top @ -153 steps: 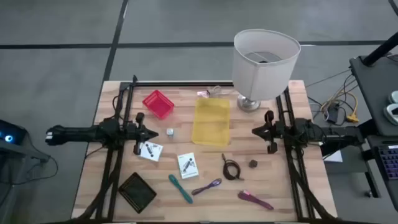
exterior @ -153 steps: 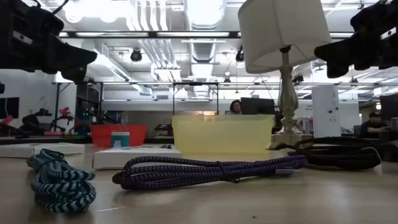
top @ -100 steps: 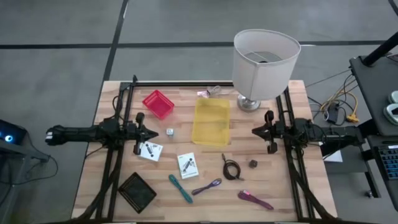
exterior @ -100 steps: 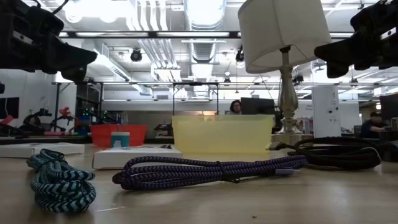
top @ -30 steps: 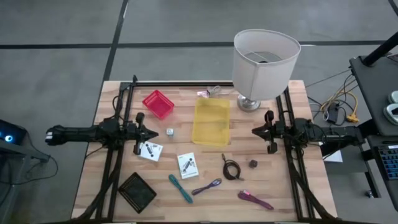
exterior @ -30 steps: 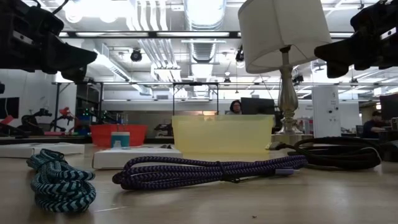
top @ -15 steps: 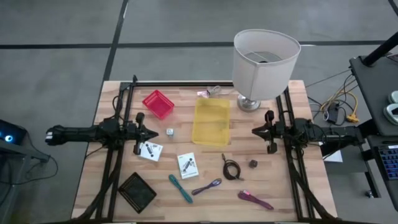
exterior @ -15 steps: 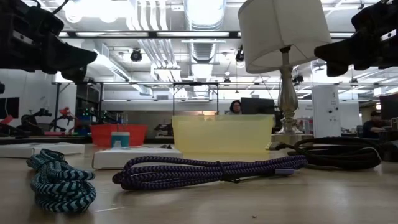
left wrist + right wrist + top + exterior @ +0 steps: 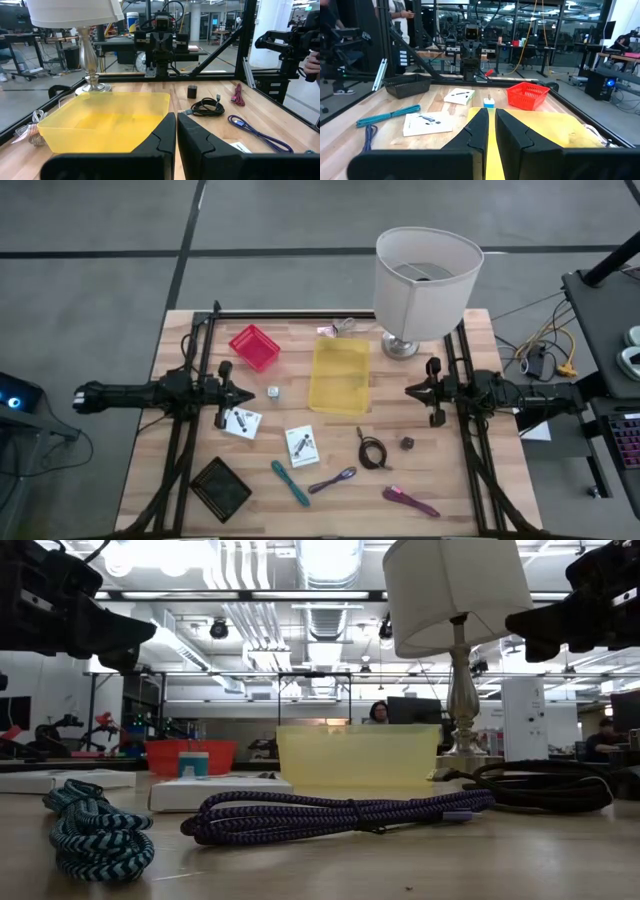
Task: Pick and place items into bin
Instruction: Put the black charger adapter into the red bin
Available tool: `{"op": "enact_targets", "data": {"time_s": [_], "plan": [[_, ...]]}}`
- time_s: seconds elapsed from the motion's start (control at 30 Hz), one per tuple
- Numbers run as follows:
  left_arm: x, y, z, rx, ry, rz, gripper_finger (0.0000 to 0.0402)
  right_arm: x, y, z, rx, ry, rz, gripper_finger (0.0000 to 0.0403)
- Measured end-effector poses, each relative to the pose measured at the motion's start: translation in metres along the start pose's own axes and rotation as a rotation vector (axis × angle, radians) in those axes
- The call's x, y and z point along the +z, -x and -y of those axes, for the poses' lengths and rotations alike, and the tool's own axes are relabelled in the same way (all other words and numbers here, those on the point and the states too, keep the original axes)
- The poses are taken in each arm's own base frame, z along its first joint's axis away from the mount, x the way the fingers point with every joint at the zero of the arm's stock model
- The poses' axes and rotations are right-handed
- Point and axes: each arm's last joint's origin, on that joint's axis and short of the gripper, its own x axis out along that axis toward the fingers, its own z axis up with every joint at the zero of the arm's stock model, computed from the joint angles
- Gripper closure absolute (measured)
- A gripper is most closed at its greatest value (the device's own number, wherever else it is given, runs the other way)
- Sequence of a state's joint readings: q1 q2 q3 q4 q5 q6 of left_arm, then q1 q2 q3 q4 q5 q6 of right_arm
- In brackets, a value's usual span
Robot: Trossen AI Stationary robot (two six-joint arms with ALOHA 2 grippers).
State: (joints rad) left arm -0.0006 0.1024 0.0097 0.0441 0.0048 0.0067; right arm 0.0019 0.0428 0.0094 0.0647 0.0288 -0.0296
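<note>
The yellow bin stands in the middle of the table, with the small items lying flat on the wood near it. Toward the near edge lie a teal braided cable, a purple cable, a magenta cable and a coiled black cable. Two white cards, a grey cube and a dark cube lie there too. My left gripper hovers left of the bin and my right gripper right of it. Both are shut, level, pointing at the bin and touching nothing.
A white-shaded lamp stands at the far right, beside the bin's far corner. A red basket sits far left, a black tray near left. Crumpled clear wrap lies behind the bin. Black frame rails run along both sides.
</note>
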Motion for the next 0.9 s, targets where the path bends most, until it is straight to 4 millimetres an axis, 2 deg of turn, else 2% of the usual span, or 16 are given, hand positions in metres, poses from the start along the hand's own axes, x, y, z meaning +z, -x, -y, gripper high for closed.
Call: {"op": "enact_targets", "data": {"time_s": [0.23, 0.4, 0.57, 0.73, 0.9], "plan": [[0.001, 0.0, 0.0, 0.003, -0.028, 0.007, 0.0402, 0.001, 0.0, 0.0, 0.0, -0.014, 0.008, 0.038], [0.015, 0.001, 0.0, 0.025, -0.227, 0.154, 0.0402, 0.011, 0.001, 0.0, -0.005, 0.031, 0.116, 0.038], [0.024, 0.001, -0.001, 0.042, -0.235, 0.241, 0.0402, 0.019, 0.001, 0.001, -0.008, 0.029, 0.193, 0.0371], [0.023, -0.001, -0.001, 0.041, -0.245, 0.231, 0.0402, 0.016, -0.002, 0.0, -0.005, 0.04, 0.155, 0.0328], [0.021, -0.003, 0.0, 0.041, -0.291, 0.202, 0.0384, 0.015, -0.006, -0.001, 0.022, 0.022, 0.117, 0.0259]]}}
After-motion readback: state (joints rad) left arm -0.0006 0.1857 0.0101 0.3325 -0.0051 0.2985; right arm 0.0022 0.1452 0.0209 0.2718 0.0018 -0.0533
